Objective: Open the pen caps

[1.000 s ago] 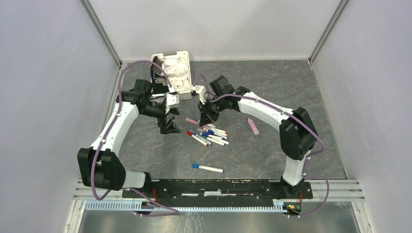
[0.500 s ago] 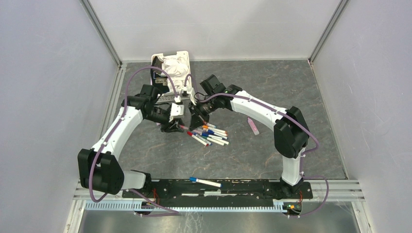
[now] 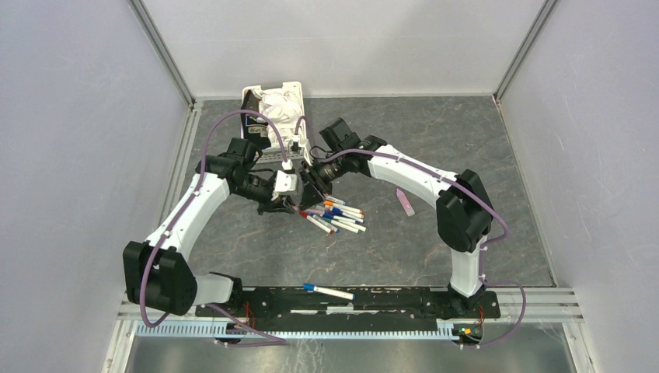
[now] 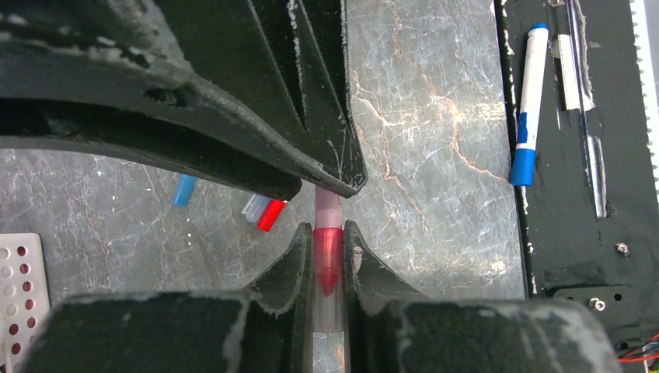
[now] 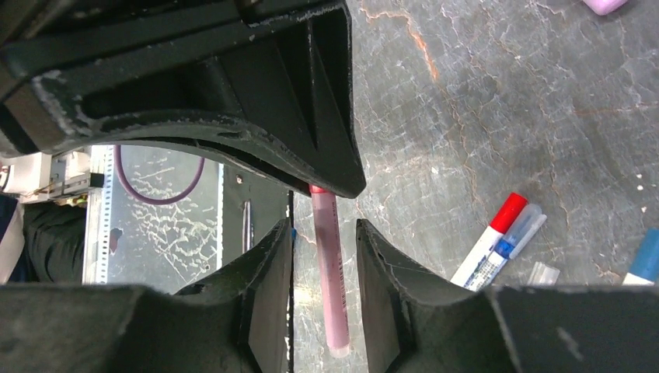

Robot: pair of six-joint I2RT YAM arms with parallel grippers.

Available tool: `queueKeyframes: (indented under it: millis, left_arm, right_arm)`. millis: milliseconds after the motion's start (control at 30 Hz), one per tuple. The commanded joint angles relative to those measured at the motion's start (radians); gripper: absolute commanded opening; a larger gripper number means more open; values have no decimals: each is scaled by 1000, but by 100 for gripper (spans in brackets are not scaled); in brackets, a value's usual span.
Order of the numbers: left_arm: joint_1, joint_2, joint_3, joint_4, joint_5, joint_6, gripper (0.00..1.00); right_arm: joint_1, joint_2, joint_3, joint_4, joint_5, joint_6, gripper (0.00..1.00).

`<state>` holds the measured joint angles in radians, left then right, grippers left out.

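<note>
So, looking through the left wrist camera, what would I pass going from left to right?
white perforated piece → light blue cap → red cap → pink pen pinched in the jaws → blue-capped white pen

The stone-patterned tabletop (image 4: 435,155) is dark grey, veined white and rust. The slim translucent plastic marker pen (image 4: 328,256) is pale pink with a red core. Toward two o'clock in the left wrist view, the white-barrelled marker (image 4: 529,97) has blue ends and blue print. The heap of white marker pens (image 3: 338,217) shows red, blue and orange ends. At eight o'clock, the perforated plastic basket (image 4: 22,268) is white, dotted with round holes.
</note>
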<state>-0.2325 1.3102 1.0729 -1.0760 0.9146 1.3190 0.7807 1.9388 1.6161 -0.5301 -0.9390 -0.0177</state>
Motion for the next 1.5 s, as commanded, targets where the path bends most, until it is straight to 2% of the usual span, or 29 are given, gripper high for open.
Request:
queueKeyframes:
  millis: [0,100,200,267,367,433,467,567,633,867,967,1033,1133,1267,1467]
  left_arm:
    - [-4,0,49,-53,8,88,2]
    - [-4,-3,55,-61,14,99,2]
    - [-4,-1,63,-61,23,93,2]
    - [-4,0,69,-67,27,93,2]
    - [-4,-2,71,-74,32,91,2]
    - [-4,-2,70,-74,34,92,2]
    - [-3,-1,70,-74,29,91,2]
    - [8,4,71,-67,-35,94,2]
    - [53,9,73,-63,-77,120,2]
    - [358,139,224,-229,-73,346,2]
    - [387,150,201,-220,-43,354,2]
    - [379,136,142,-177,8,325,2]
    - [343,105,18,8,19,192,2]
    - [302,102,-120,287,-51,-17,2]
    - [276,179,-189,465,-176,-156,2]
  right_arm:
    - [2,34,-12,49,-47,16,35]
    - [3,37,-26,56,-59,16,34]
    - [3,36,-33,77,-66,41,42]
    - [3,37,-33,78,-67,40,40]
    - [3,35,-36,102,-67,63,20]
    - [3,31,-39,109,-63,68,3]
    - [2,22,-50,108,-53,66,0]
    - [-19,-11,-101,65,-13,44,0]
    - [-37,-54,-174,59,15,40,0]
    - [-118,-206,-447,43,148,2,0]
    - [-155,-257,-517,73,181,15,0]
    - [-191,-284,-528,79,228,16,0]
    - [-269,-323,-552,94,440,84,0]
    - [-327,-356,-612,131,733,168,0]
    - [-328,-401,-661,202,932,206,0]
